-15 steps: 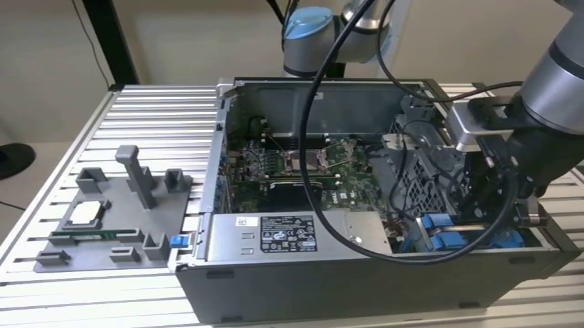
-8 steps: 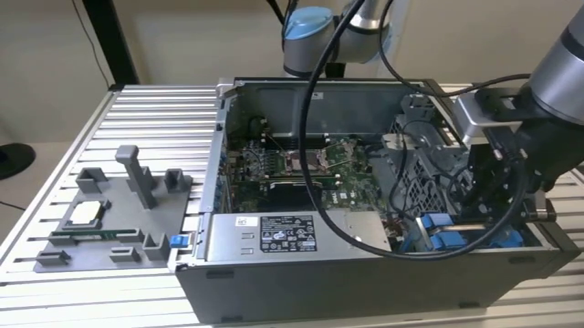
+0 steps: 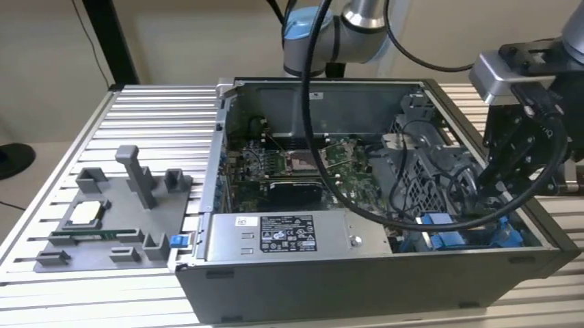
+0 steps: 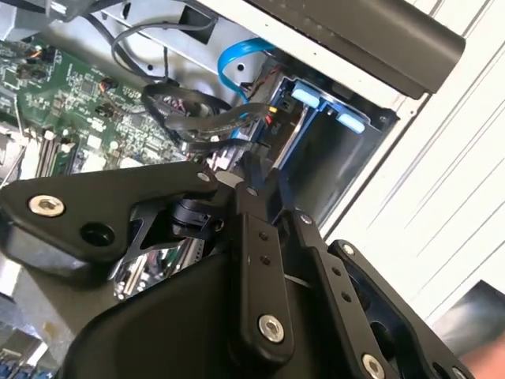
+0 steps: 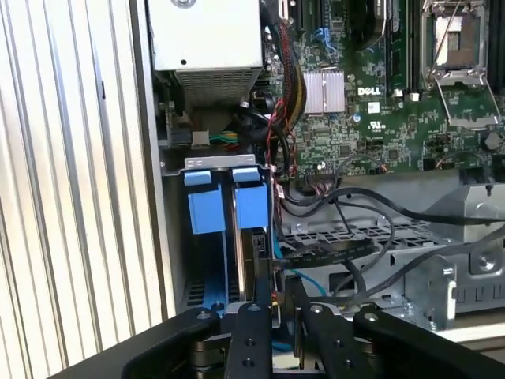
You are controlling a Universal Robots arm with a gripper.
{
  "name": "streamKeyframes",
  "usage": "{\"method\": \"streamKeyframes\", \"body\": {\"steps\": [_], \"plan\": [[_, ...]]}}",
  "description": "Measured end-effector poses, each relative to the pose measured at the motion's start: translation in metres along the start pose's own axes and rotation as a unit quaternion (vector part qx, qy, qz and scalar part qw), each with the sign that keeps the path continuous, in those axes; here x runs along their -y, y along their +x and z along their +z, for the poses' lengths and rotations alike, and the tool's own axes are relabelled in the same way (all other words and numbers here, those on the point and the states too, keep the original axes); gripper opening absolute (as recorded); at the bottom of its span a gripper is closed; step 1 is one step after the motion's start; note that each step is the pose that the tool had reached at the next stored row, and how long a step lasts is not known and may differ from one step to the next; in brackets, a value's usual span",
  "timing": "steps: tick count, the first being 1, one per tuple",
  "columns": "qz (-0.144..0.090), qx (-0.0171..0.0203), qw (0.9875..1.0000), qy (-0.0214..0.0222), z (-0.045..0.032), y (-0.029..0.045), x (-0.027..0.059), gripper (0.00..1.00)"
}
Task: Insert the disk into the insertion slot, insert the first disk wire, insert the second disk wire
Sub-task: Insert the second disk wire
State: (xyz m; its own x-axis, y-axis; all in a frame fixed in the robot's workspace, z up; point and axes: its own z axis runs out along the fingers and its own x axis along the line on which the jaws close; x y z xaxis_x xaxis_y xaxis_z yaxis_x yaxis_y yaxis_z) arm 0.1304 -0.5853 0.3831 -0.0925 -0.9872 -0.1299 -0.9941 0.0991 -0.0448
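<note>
One disk (image 5: 237,229) already sits in the insertion slot (image 5: 177,237), blue tabs up, beside the power supply (image 5: 207,35). We judge the wire step is underway: tool (image 5: 278,312) nearly shut around a cable connector (image 5: 276,296) by the disk; next needs careful alignment.

disk (image 5: 251,207) in insertion slot (image 5: 177,237), tool (image 5: 276,312) just above

Even, soft lighting (foreground blurred)

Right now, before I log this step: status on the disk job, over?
Gripper low at the insertion slot. Disk looks seated, blue carrier showing. Loose black cables right beside it.
</note>
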Motion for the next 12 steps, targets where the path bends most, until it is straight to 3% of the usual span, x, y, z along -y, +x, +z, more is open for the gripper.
{"method": "streamKeyframes", "body": {"steps": [2,12], "plan": [[0.0,0.0,1.0,-0.0002,-0.0033,-0.0005,0.0002,1.0],[0.0,0.0,1.0,-0.0004,-0.0035,-0.0005,0.0002,1.0]]}}
